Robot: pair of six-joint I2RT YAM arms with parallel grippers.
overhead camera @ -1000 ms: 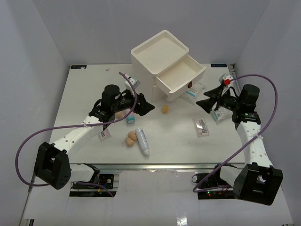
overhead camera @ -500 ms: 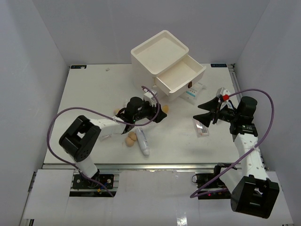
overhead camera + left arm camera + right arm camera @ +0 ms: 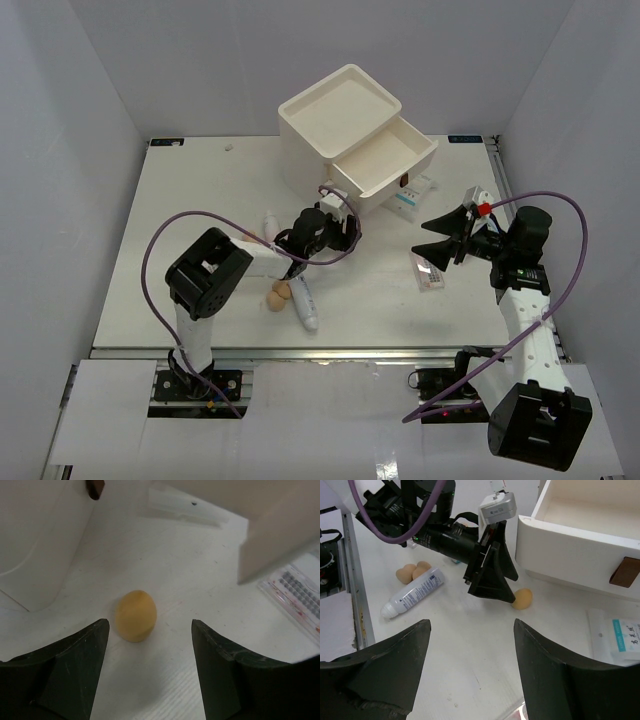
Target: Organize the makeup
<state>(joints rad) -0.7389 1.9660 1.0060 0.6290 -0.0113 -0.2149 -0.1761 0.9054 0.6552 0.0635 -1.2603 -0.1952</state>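
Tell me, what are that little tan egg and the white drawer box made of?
The tan egg looks like soft foam, a makeup sponge: matte, no glare. The drawer box seems hard plastic: smooth, faintly glossy, thin even walls; painted wood is possible. Its brown handle may be leather or wood; unclear.

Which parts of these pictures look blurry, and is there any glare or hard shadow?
Left wrist view: the left fingers and the box corner look soft, the sponge clearer, with a faint shadow. Right wrist view: the right fingers are slightly soft, farther things sharp. Top view: even light, soft shadows on the table, a little glare.
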